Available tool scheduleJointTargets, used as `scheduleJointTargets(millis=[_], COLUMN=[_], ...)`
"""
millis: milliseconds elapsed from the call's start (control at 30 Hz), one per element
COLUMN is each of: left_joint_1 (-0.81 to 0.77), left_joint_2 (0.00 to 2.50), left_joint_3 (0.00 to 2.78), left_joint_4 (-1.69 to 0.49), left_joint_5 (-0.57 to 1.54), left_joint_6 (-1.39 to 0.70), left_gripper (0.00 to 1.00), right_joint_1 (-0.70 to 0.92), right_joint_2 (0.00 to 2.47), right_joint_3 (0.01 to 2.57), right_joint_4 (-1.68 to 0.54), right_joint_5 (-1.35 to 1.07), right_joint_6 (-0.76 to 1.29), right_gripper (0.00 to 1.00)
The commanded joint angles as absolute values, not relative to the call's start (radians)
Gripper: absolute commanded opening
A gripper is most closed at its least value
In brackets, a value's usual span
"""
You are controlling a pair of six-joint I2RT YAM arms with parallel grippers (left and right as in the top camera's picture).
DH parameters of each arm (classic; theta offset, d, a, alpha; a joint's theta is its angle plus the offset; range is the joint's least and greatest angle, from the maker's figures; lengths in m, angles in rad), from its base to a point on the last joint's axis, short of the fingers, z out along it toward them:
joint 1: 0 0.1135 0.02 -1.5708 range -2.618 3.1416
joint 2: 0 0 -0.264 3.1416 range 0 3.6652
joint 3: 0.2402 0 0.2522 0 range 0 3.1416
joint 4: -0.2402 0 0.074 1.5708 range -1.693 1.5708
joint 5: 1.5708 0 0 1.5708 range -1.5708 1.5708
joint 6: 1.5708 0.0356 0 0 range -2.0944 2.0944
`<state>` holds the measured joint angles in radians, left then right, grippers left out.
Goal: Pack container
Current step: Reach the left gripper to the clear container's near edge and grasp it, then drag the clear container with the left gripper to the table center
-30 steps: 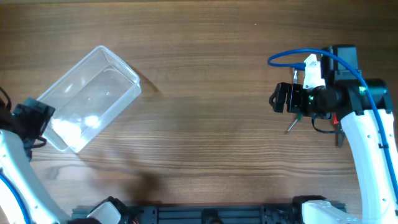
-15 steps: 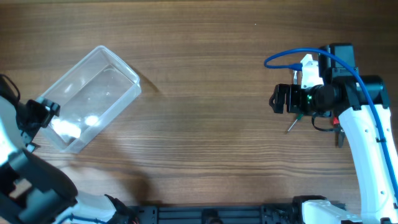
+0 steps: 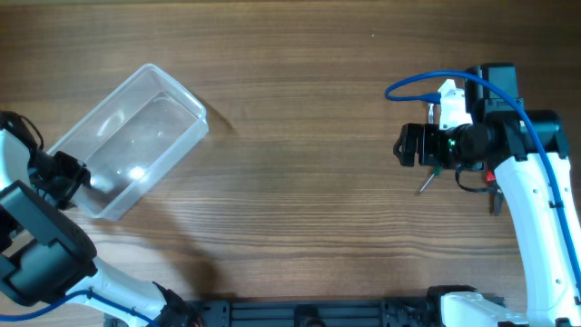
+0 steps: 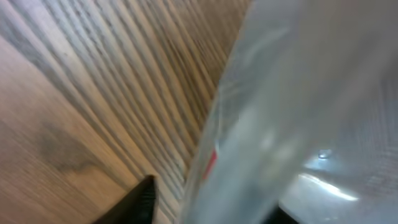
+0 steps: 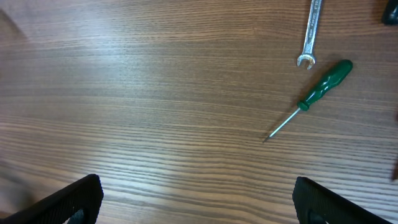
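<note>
Container (image 3: 136,136) sits slantwise at 9 o'clock on the table (image 3: 300,182), nudged a touch toward 1 o'clock since half a second back. The left gripper (image 3: 74,174) has pressed in at its 8 o'clock corner; clear wall fills the wrist view, so pinched or not, I cannot tell. Right gripper (image 3: 406,145) at 3 o'clock hasn't budged, fingers spread wide, green screwdriver (image 5: 323,84) and wrench (image 5: 311,31) lying nearby.

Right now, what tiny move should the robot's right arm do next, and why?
Probably lower the right gripper toward the green screwdriver. The gripper is open wide and holds nothing, the screwdriver lies loose on the table nearby, and the container looks empty.
</note>
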<state>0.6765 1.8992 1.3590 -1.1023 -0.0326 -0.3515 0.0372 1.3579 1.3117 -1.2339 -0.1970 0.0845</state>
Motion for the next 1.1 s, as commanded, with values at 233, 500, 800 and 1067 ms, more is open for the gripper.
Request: scheduleJointTargets(millis=[233,500,800,1067], left_joint_1=[0.681,0.673,0.527,0.196], left_joint_2=[1.906,1.89,1.73,1.594], left_joint_3=[1.374,1.378,1.42,1.42], left_joint_4=[-1.11,-1.105,-1.073,-1.029], left_joint_5=[0.01,0.08,0.252,0.253], left_joint_6=[-0.348,-0.347,-0.207,0.009], left_gripper=[0.04,0.04,0.04,0.04], right_joint_1=[0.035,0.035,0.035,-0.023], right_joint_2=[1.36,1.36,1.34,1.291], right_joint_3=[1.33,1.33,1.33,1.33], right_joint_4=[-1.242,-1.241,-1.189,-1.168], right_joint_5=[-0.171,-0.171,-0.096,0.038], right_joint_6=[0.077,0.077,0.141,0.308], right_gripper=[0.98,0.98,1.0,1.0])
